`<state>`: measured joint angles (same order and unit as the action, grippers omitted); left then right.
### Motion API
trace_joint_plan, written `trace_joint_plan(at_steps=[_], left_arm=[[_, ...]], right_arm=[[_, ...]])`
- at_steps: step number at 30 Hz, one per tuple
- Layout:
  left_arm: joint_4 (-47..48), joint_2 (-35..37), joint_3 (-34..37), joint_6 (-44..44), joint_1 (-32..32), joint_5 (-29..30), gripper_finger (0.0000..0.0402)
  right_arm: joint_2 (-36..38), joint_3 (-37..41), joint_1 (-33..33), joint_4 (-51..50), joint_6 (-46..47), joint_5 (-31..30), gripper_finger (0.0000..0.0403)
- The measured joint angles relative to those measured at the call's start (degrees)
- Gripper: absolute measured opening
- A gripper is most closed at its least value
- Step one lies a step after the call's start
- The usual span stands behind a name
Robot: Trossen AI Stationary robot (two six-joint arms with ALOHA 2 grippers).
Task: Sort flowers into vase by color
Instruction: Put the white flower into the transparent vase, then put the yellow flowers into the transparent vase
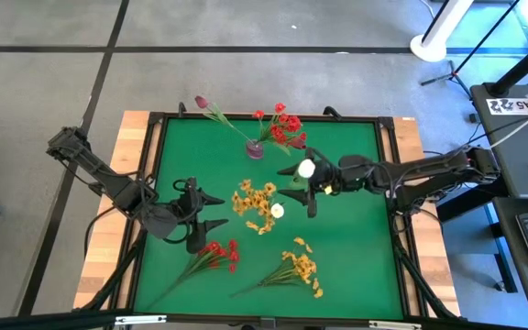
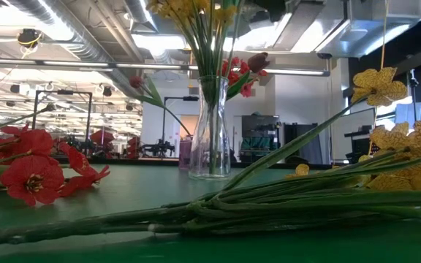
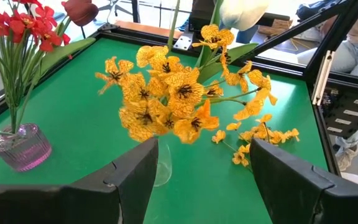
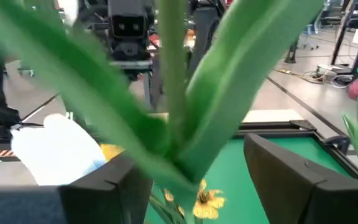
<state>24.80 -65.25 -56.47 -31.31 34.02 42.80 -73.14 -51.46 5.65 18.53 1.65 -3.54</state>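
Letting go of a white tulip's stem, right gripper (image 1: 313, 188) hovers mid-table just beside the clear vase of yellow flowers (image 1: 257, 203). Left gripper (image 1: 207, 211), jaws spread w/ nothing between, waits near the loose red bunch (image 1: 216, 256). Purple vase (image 1: 255, 148) holds red blooms at the far side.
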Motion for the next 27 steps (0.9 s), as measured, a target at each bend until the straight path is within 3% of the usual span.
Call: trace_joint_plan(at_steps=[17, 23, 27], left_arm=[[0.0, 0.0, 0.0, 0.0, 0.0, 0.0, 0.0247], [0.0, 0.0, 0.0, 0.0, 0.0, 0.0, 0.0247], [-0.6, 0.0, 0.0, 0.0, 0.0, 0.0, 0.0247]], right_arm=[[0.3, -3.0, 0.0, -7.2, 1.1, 0.1, 0.0244], [4.0, -3.0, 0.0, -8.6, 0.5, -0.9, 0.0244], [9.7, -3.1, 0.0, -12.3, 0.8, -5.8, 0.0244]])
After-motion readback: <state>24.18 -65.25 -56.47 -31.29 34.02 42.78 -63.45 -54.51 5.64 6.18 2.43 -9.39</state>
